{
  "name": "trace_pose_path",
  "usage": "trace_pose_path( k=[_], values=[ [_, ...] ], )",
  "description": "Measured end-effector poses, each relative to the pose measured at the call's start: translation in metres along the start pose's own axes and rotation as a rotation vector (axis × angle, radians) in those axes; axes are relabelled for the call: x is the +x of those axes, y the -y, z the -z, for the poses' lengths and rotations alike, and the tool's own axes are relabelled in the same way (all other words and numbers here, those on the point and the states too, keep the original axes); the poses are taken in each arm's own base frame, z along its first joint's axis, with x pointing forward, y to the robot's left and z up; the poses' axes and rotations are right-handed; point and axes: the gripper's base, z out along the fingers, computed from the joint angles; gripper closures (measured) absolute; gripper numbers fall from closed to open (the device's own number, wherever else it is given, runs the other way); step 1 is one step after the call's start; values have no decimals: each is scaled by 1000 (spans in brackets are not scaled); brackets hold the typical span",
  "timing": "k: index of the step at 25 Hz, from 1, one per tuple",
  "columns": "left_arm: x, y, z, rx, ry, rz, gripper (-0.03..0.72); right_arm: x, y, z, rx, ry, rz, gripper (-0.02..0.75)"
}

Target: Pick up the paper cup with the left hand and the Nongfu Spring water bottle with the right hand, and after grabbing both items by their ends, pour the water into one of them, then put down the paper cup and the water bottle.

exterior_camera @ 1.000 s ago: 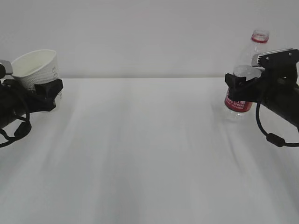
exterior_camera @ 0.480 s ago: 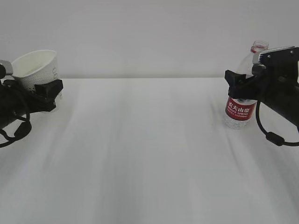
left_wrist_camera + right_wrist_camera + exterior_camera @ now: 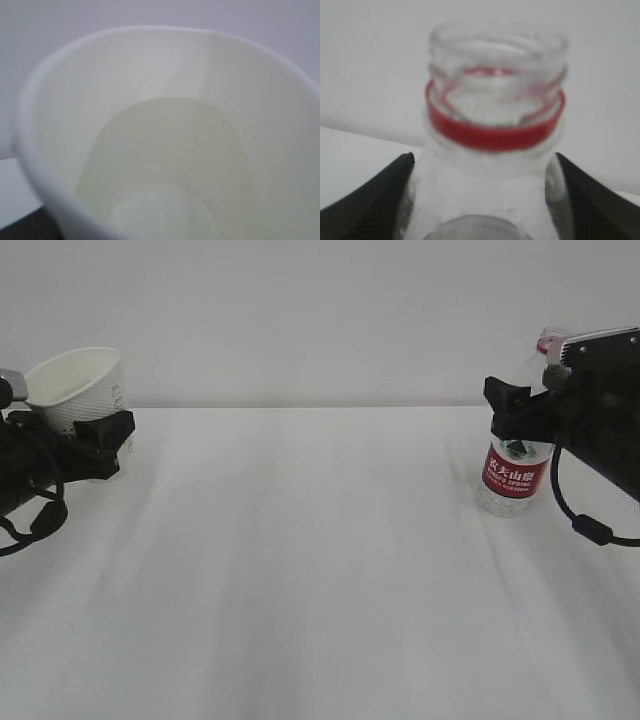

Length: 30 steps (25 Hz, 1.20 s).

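At the far left of the exterior view, the left gripper [image 3: 100, 440] clasps the paper cup [image 3: 80, 390] around its lower half, jaws spread to the cup's width. The cup leans with its open mouth tipped toward the left, raised above the white table [image 3: 320, 570]; whether its base touches the surface cannot be told. In the left wrist view the cup's cream interior [image 3: 165, 150] fills the frame.

At the far right, the Nongfu Spring water bottle [image 3: 512, 475] stands upright on the table, red label facing forward. The right gripper [image 3: 520, 420] sits around its shoulder. In the right wrist view its dark fingers [image 3: 365, 200] stand wide on either side of the uncapped neck [image 3: 495, 100], apparently not pressing the plastic.
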Motion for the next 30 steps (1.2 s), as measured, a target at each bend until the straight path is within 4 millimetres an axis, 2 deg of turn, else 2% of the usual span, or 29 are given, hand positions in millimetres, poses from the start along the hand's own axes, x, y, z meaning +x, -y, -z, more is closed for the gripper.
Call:
trace_pose_path(
  k=[5, 15, 22, 30],
  values=[
    [0, 0, 0, 0, 0, 0, 223, -19, 1, 5, 6, 52, 8, 136],
    [0, 0, 0, -1, -3, 0, 226, -42, 3, 13, 12, 111, -4, 140],
    [0, 0, 0, -1, -3, 0, 228, -53, 3, 18, 15, 131, -8, 142],
    [0, 0, 0, -1, -3, 0, 229, -53, 1, 35, 14, 122, -8, 143]
  ],
)
